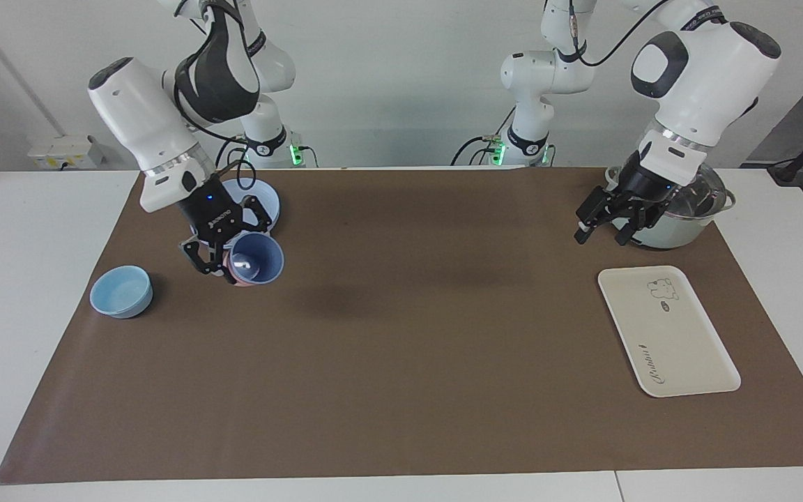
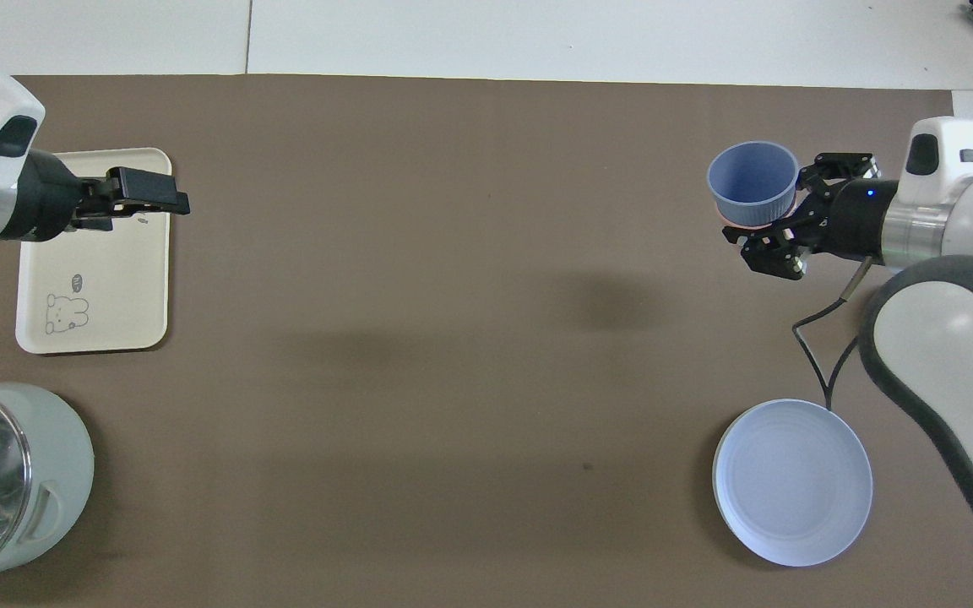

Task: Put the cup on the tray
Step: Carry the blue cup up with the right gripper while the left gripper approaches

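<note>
Fingers of the right gripper are clamped around the sides of the cup, a small matte periwinkle-blue tumbler, tapered, with no handle. Both fingertips sit outside the wall, on opposite sides. A salmon-pink cup is nested under it, only its edge showing. Both cups hang tilted in the air, over the brown table mat away from the round blue plate. Near the plate, a wide light-blue bowl rests on the mat. The tray, smooth cream-white with rounded corners, a bear drawing and cursive script, lies well apart from the plate. The left gripper hovers with its fingers spread open, next to a pale green pot.
</note>
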Motion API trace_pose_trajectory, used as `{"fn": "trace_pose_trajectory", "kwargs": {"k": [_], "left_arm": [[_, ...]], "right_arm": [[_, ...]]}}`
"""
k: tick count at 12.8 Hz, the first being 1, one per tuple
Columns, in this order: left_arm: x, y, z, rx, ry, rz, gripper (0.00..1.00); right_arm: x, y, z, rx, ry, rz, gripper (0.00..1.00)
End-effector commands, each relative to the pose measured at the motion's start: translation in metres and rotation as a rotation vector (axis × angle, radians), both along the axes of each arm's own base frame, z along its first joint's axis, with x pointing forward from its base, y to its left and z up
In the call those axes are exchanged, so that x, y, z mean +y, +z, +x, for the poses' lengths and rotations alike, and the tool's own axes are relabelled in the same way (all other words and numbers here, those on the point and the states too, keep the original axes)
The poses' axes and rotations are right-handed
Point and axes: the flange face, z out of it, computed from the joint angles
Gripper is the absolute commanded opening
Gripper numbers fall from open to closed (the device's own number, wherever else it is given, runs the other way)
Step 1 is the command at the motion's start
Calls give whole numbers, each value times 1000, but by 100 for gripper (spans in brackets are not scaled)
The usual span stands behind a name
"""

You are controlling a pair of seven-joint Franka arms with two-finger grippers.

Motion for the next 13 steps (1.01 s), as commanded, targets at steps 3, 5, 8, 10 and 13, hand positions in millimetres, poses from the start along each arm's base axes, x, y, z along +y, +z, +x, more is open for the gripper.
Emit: {"fn": "trace_pose_trajectory", "kwargs": {"k": [3,5,8,10,13], "left_arm": [[-85,-24,23,-28,176,-287,86],[-126,-32,28,-83,260,-338,77],[-167,-32,28,-71,291,-388,67],[-200,-33,11,-34,242,-404,66],[-227,-39,-13,98,133,-356,66]], "right_arm": [[77,12,-18,43,16,-120,0],[103,20,-28,63,31,-178,0],[136,27,-42,81,42,-233,0],[147,34,-46,91,41,-241,0],[170,33,-46,88,45,-250,0]]}}
